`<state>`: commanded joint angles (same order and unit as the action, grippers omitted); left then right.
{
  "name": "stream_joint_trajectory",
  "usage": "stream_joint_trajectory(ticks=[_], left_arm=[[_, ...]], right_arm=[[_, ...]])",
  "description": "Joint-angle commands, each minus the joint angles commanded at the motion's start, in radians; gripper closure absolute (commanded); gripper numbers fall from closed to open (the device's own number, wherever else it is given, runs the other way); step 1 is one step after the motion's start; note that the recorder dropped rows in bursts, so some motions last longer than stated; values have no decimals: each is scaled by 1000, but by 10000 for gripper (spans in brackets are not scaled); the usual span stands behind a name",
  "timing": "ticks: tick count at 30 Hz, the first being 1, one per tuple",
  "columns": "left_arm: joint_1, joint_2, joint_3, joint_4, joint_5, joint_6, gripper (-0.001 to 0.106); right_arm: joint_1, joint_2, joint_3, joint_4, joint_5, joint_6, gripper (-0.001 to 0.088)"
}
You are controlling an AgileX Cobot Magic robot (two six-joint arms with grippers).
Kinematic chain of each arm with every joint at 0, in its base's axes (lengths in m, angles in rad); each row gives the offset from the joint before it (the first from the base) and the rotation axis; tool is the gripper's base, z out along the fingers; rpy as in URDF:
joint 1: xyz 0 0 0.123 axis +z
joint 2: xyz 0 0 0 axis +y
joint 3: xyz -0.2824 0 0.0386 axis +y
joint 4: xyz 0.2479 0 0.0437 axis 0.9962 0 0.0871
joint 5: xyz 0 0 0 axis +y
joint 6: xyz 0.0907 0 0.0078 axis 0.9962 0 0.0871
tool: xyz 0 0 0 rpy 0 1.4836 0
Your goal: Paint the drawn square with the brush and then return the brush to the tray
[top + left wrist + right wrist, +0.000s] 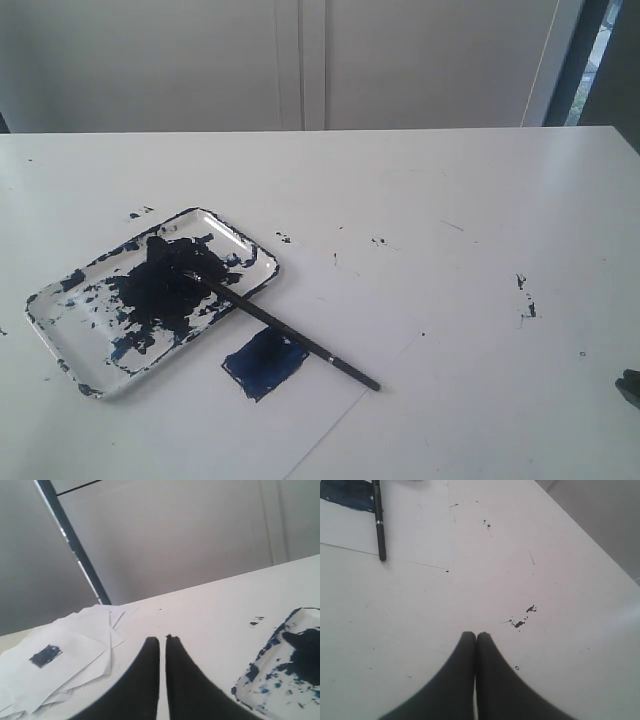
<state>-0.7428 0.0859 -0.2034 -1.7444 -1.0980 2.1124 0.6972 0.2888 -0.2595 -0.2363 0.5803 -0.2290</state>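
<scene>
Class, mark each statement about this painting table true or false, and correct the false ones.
1. The square is filled with dark blue. True.
2. The right gripper holds the brush. False: it is shut on nothing, well apart from the brush.
3. The brush's bristles lie in the tray. True.
4. The whole brush lies inside the tray. False: its handle sticks out past the rim.

The left gripper (162, 641) and the right gripper (475, 636) each hover low with jaws drawn together.
</scene>
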Motion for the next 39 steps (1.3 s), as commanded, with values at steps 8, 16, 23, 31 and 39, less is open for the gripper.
stream_joint_trajectory(ticks=[8, 16, 23, 31, 39], left_arm=[[0, 0, 0, 0, -8, 0, 926], [13, -23, 0, 0, -2, 0, 926], [219, -44, 16, 0, 25, 0, 926], [512, -56, 104, 0, 25, 0, 926], [614, -86, 172, 0, 20, 0, 926]], right_arm=[[0, 0, 0, 0, -2, 0, 868], [-9, -63, 12, -4, -5, 0, 868], [-219, -273, 69, -6, -29, -2, 868], [-474, -289, 183, -4, -55, -2, 868], [-558, -289, 260, -3, -152, 5, 868]])
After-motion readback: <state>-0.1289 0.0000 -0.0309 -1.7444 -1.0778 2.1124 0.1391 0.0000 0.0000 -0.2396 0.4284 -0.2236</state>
